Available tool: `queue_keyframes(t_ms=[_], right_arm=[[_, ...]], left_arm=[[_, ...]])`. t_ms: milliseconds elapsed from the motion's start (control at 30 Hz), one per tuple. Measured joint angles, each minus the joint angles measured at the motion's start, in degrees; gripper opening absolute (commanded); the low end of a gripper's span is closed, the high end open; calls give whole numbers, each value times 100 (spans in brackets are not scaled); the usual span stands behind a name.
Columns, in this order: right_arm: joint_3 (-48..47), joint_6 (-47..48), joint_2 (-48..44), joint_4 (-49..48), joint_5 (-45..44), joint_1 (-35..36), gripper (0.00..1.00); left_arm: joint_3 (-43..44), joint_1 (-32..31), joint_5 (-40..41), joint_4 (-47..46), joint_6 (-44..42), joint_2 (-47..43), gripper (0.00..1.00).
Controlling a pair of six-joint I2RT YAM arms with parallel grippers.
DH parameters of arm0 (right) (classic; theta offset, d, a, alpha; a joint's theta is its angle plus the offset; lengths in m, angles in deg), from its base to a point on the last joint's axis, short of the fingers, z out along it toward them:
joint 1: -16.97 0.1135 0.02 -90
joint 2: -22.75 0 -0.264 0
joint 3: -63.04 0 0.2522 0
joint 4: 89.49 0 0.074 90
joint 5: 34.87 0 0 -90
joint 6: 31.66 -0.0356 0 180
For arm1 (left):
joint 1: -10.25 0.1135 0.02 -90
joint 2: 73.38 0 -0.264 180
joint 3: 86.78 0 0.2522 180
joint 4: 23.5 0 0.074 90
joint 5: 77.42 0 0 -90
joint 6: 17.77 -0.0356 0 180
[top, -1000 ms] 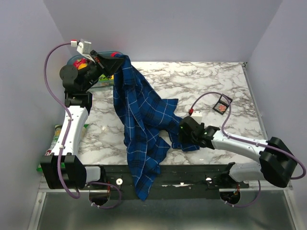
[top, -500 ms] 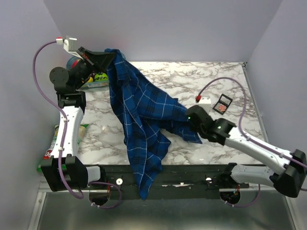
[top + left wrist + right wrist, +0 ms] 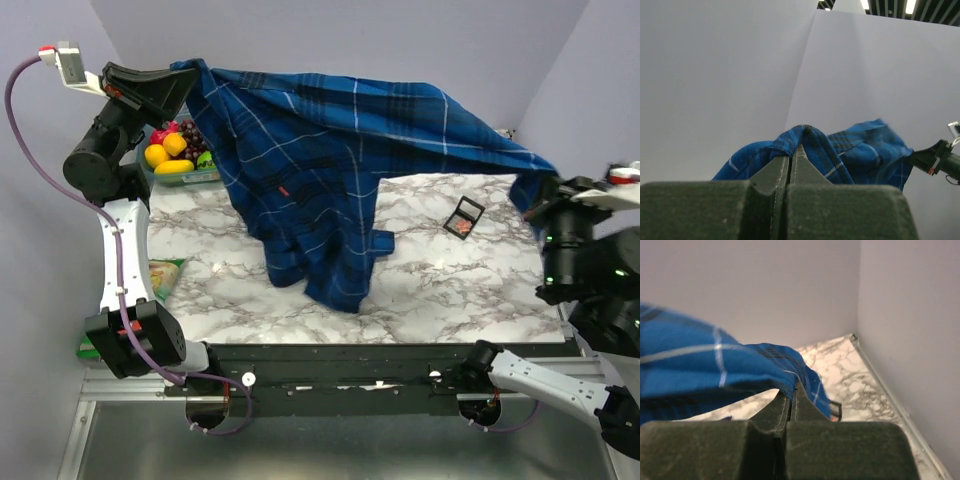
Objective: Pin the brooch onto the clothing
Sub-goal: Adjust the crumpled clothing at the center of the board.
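- At the near left, a green-and-pale packet (image 3: pixel 160 276) lies on the marbled surface (image 3: pixel 460 300), beside the left arm.
- At the right edge, the right gripper (image 3: pixel 535 192) (image 3: pixel 791 391) is raised off the surface. Its fingers are pressed together on one corner of the plaid clothing (image 3: pixel 330 130) (image 3: pixel 700 365) (image 3: pixel 860 150).
- From that corner the clothing stretches leftward through the air as a broad sheet. Its lowest fold hangs over the middle of the surface; whether it touches there I cannot tell.
- A tiny red mark (image 3: pixel 284 191) shows on the hanging cloth, too small to identify.
- To the right of the hanging fold, a small black case (image 3: pixel 463 216) lies open on the surface with a salmon-pink patch inside. I cannot tell where the brooch is.
- At the far left, fruit (image 3: pixel 172 148) sits in a container against the wall.
- Above the fruit, the left gripper (image 3: pixel 188 82) (image 3: pixel 791 152) is lifted high, clamped tight on a bunched fold at the other end of the clothing.
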Motion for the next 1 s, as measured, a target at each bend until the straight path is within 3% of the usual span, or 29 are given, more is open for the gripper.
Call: queue_keyframes(t_ms=[200,433,700,1000], right_arm=[[-146,1419,-474,-1237,-33,9,1],[116,1996,-964,-1609,-44,15,1],[1705,1989,-1427,-1786,-708,0,1],[3097,1080,-1777,-1617,-1139,0,1]], left_arm=[[125,20,-317,282,-184,-177,0],[243,-103,-459,1985,-1696,-1049,0],[835,-1130,334,4804,-4524,-1515,0],[634,-1720,1132,6175,-5818,-640,0]])
